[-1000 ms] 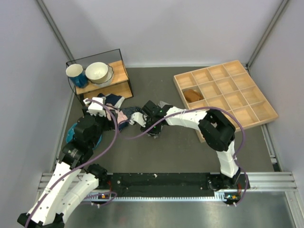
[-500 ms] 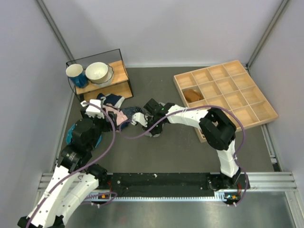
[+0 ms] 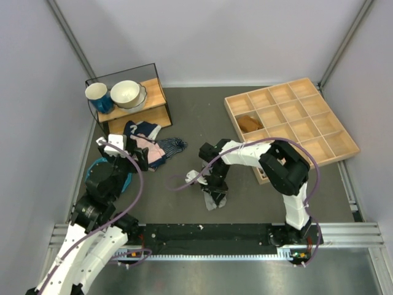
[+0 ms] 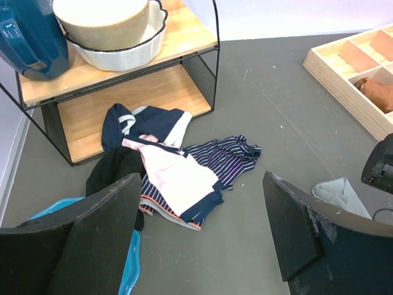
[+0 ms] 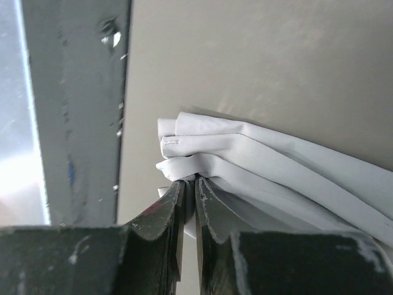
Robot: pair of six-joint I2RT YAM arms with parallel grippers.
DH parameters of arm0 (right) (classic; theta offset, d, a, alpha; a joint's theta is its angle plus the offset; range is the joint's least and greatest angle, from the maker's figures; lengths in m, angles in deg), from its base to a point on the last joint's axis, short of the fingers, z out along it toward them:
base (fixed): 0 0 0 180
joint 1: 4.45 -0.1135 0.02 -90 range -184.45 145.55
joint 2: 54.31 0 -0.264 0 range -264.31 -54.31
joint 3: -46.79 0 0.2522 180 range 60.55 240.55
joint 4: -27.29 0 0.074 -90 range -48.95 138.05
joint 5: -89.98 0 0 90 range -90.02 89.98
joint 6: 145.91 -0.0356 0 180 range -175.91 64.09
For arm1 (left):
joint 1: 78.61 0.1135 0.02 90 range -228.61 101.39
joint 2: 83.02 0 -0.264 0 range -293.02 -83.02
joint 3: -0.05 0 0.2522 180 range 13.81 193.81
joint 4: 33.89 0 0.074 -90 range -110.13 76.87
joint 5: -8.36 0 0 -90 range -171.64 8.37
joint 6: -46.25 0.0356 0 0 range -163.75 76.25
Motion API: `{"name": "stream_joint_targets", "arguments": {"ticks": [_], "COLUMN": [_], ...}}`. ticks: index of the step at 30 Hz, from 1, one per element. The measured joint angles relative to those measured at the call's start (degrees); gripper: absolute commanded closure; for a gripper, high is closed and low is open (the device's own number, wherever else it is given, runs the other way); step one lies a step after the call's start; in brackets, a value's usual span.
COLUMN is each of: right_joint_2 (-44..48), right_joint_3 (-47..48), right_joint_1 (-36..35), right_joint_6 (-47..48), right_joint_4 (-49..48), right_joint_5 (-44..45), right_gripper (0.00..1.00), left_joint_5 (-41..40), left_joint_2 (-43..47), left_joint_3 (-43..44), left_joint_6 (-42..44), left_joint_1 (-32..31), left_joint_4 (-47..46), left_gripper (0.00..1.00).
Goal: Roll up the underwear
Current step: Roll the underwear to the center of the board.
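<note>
The grey underwear [image 3: 214, 199] lies with its edge in my right gripper [image 3: 210, 186] at the middle of the table, near the front. In the right wrist view the jaws stand closed on a fold of the underwear [image 5: 258, 160], and the gripper [image 5: 189, 184] pinches its edge. The garment also shows in the left wrist view [image 4: 339, 194], at the right edge. My left gripper [image 3: 132, 158] is open and empty near the clothes pile; its fingers [image 4: 101, 236] stand wide apart above the bare table.
A navy striped garment [image 3: 172, 146] and a pink cloth [image 3: 147, 145] lie in a pile by a wire shelf [image 3: 161, 92] holding a blue mug [image 3: 98, 96] and bowls [image 3: 127, 93]. A blue dish [image 3: 98, 169] lies at the left. A wooden compartment tray [image 3: 291, 123] sits at the right.
My right gripper has pulled the grey underwear away from the clothes pile, toward the front middle of the table. My left gripper has drawn back a little from the pile.
</note>
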Motion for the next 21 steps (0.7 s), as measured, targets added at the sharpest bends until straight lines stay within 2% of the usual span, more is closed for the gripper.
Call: {"name": "stream_joint_targets", "arguments": {"ticks": [4,9,14,16,19,21], "right_joint_2": [-0.13,-3.02,-7.45,-8.96,-11.13,-12.48], "right_joint_3": [-1.09,0.52,3.23,4.98,8.04,9.73], "right_joint_1": [2.29,6.14,8.52,9.18,10.43,11.34], "right_joint_6": [3.67,7.63,9.07,9.01,8.96,8.92], "right_joint_4": [6.25,12.22,15.37,16.55,17.97,18.53], "right_joint_5": [-3.41,-7.56,-9.22,-9.55,-10.12,-10.54], "right_gripper": [0.9,0.9,0.9,0.89,0.89,0.89], "left_joint_5": [0.52,9.51,24.72,33.44,46.05,51.47], "left_joint_2": [1.07,1.64,2.89,2.56,-0.46,-3.58], "left_joint_3": [-0.02,2.54,5.01,5.09,5.11,5.11], "left_joint_6": [-0.7,-1.05,2.29,3.72,4.72,4.83], "left_joint_1": [0.0,0.0,0.0,0.0,-0.13,-1.2], "left_joint_4": [0.28,4.09,6.29,6.78,6.49,6.16], "left_gripper": [0.21,0.22,0.24,0.25,0.26,0.24]}}
